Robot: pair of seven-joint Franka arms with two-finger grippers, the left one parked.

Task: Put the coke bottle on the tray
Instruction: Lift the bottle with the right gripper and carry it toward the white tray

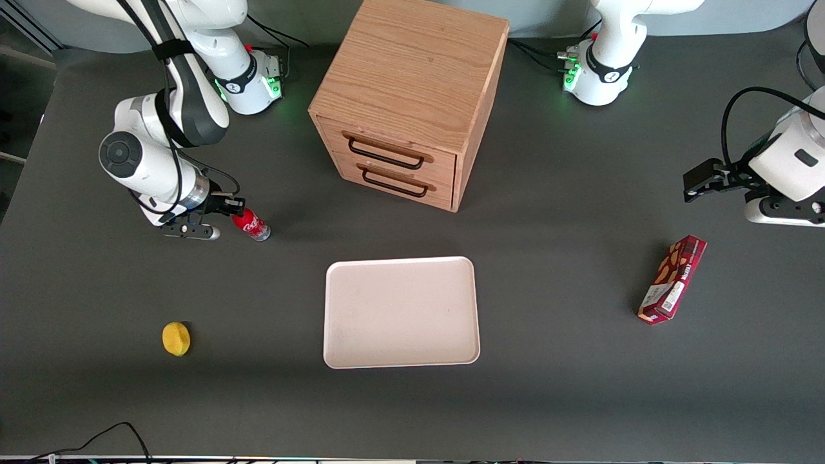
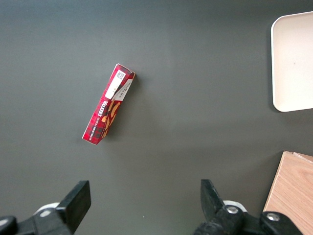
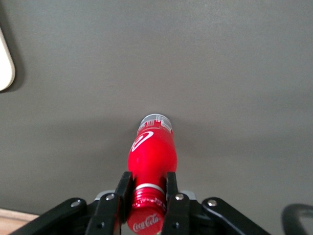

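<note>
The coke bottle (image 1: pixel 251 224), small and red with a white script logo and a clear base, is tilted near the working arm's end of the table. My right gripper (image 1: pixel 230 207) is shut on its neck just below the red cap. In the right wrist view the two black fingers (image 3: pixel 123 188) press on either side of the neck, and the bottle (image 3: pixel 151 152) points away from the gripper (image 3: pixel 146 185) toward the table. I cannot tell whether its base touches the table. The cream-white tray (image 1: pixel 399 312) lies flat and bare, nearer the front camera than the bottle, toward the table's middle.
A wooden two-drawer cabinet (image 1: pixel 409 96) stands farther from the front camera than the tray. A yellow lemon (image 1: pixel 176 339) lies nearer the camera than the bottle. A dark red snack box (image 1: pixel 672 278) lies toward the parked arm's end. The tray's rim (image 3: pixel 5 63) shows in the right wrist view.
</note>
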